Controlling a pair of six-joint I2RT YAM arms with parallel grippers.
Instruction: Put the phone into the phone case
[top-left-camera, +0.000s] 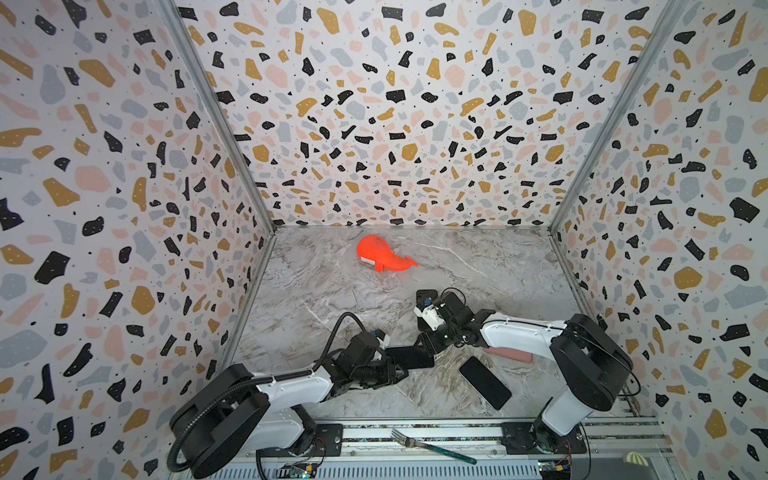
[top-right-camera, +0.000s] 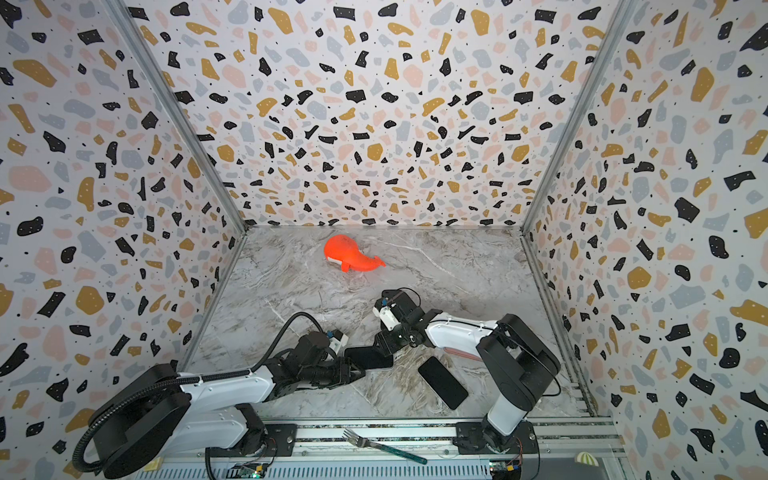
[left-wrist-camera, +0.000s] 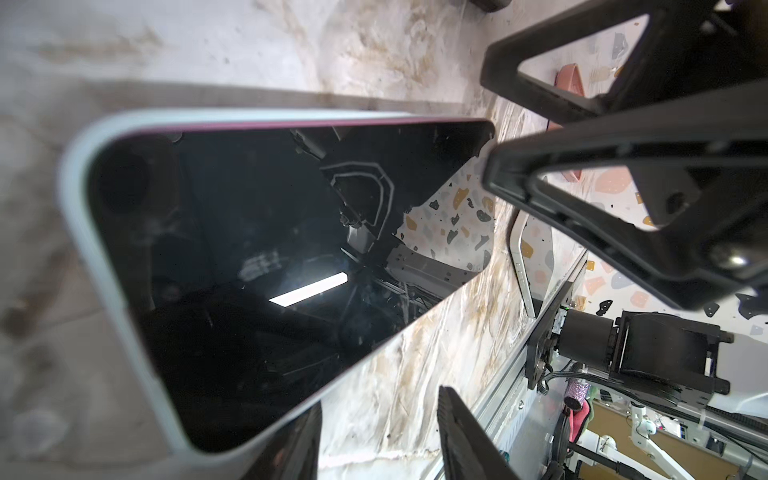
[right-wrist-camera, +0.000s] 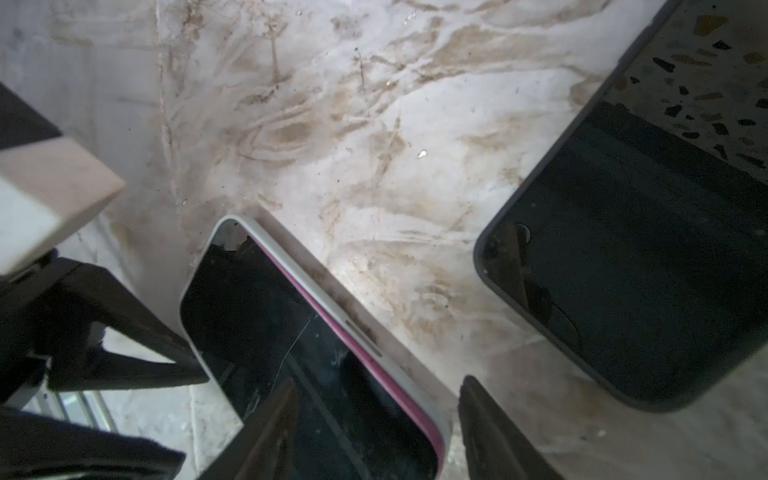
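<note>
A glossy black phone (top-left-camera: 409, 356), pink-rimmed, lies in a pale matte phone case (left-wrist-camera: 79, 187) on the marbled bench (top-left-camera: 332, 291). The left gripper (left-wrist-camera: 379, 397) and right gripper (right-wrist-camera: 379, 380) flank it, jaws spread. From above, the phone's ends are hidden.

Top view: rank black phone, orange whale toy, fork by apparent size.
1. black phone and orange whale toy: too close in area to rank.
2. fork: longest, but thin, so smallest in area.

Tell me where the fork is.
In both top views the fork lies on the front metal rail, between the left arm's base and the right arm's base.
</note>
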